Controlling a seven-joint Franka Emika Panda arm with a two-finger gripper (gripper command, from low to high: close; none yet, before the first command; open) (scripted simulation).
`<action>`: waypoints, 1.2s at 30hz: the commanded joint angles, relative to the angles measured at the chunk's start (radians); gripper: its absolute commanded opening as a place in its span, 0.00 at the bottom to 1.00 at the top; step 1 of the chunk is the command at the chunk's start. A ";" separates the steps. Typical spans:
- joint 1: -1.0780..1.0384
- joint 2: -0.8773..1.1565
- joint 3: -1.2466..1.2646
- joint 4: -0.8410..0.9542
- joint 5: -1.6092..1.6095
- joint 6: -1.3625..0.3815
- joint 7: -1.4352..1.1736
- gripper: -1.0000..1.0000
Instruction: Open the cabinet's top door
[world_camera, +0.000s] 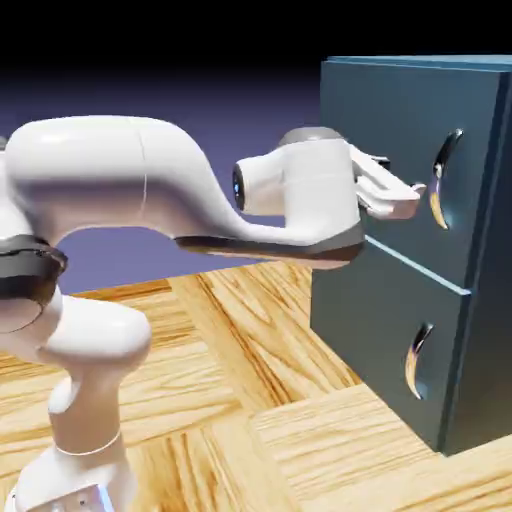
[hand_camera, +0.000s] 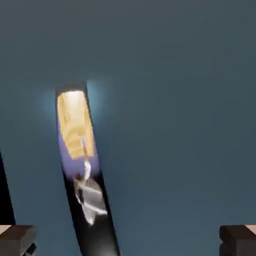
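Observation:
The dark teal cabinet (world_camera: 480, 330) stands at the right of the exterior view. Its top door (world_camera: 385, 120) is shut and carries a curved silver handle (world_camera: 443, 180). My gripper (world_camera: 418, 196) reaches level toward that door, its tips just short of the handle on the handle's left. In the hand view the top door (hand_camera: 175, 125) fills the picture. The mirror-like handle (hand_camera: 82, 165) runs steeply left of the middle. Both grey fingertips (hand_camera: 17, 239) sit far apart at the bottom corners, so my gripper (hand_camera: 128, 242) is open and holds nothing.
Below the top door sits the shorter lower panel (world_camera: 375, 320) with its own silver handle (world_camera: 418, 360). The wooden table (world_camera: 260, 400) runs under the arm up to the cabinet's foot. A dark seam (hand_camera: 4, 200) shows at the hand view's left edge.

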 joint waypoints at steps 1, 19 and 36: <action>0.015 -0.004 -0.016 0.009 -0.044 -0.002 -0.014 0.50; -0.029 0.144 0.025 0.032 -0.105 -0.067 0.136 0.00; -0.645 0.244 0.565 -0.134 -0.107 -0.082 0.455 0.00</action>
